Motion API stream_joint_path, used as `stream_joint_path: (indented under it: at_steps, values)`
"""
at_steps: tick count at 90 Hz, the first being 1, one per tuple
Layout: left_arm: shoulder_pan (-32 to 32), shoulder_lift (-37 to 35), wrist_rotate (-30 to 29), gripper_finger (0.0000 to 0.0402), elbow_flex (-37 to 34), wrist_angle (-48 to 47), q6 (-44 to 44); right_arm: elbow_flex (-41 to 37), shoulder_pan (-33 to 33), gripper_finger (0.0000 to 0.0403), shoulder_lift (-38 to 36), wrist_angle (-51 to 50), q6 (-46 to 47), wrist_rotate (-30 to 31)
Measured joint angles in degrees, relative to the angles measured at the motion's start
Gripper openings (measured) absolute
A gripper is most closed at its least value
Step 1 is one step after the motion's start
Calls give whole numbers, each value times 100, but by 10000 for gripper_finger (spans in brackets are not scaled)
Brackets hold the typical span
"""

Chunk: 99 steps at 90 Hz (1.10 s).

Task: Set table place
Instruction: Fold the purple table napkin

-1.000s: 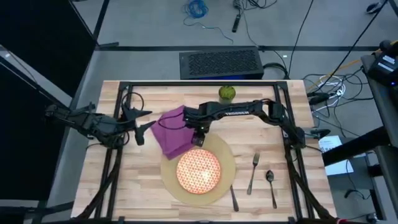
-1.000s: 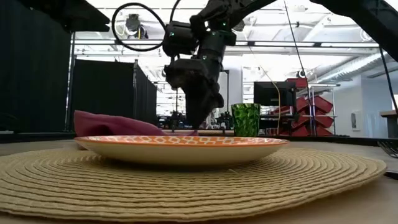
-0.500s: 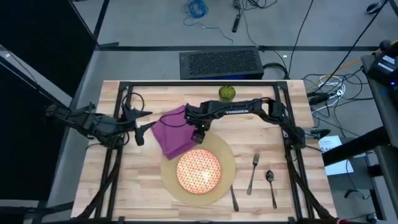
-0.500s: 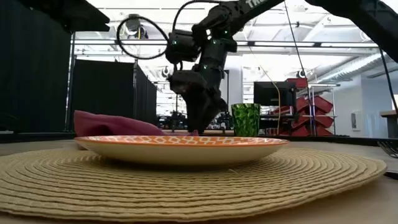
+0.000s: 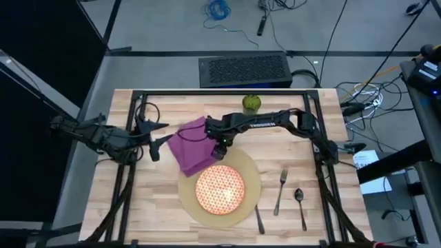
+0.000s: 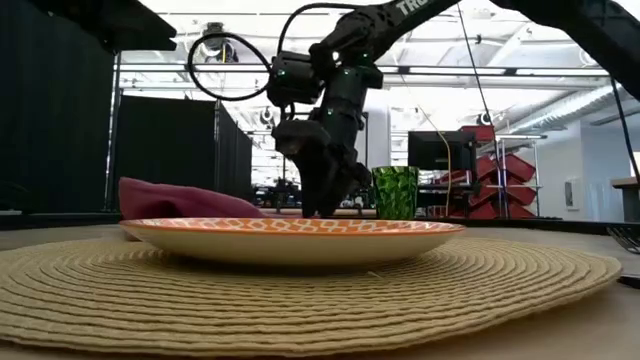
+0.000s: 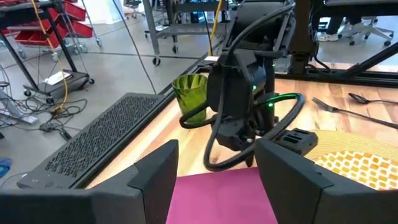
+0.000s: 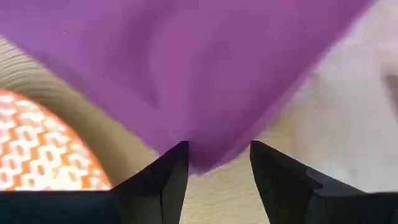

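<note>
Two claws: right claw [image 5: 219, 145] spread over purple napkin [image 5: 191, 146] corner beside mat [image 5: 251, 180]; left claw [image 5: 160, 142] spread, idle. Step: napkin grasp. Next: descend, pinch corner.

Pale butcher-block table [image 5: 145, 213] of glued planks, rectangular, framed by black metal bars along its edges. Toward the near edge, slightly left of centre, lies the place [image 5: 250, 184]: a large round tan mat, flat on the wood, woven in concentric ridges seen close in the low view [image 6: 300, 300]. Carries a smaller patterned plate at its middle, with a wide tan margin showing all round. Overlapped at its far-left rim by a purple cloth.
</note>
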Motion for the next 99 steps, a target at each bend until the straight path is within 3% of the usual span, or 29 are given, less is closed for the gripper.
stream_joint_path:
  at_steps: [19,56,99]
  values:
    - [1,-1,0,200,0,0,0,0,13,127,0,41,44,14]
    - [1,0,-2,200,0,0,-7,0,16,7,0,36,-163,159]
    - [2,2,-7,200,-2,-127,-7,147,-24,0,0,-551,-683,-8]
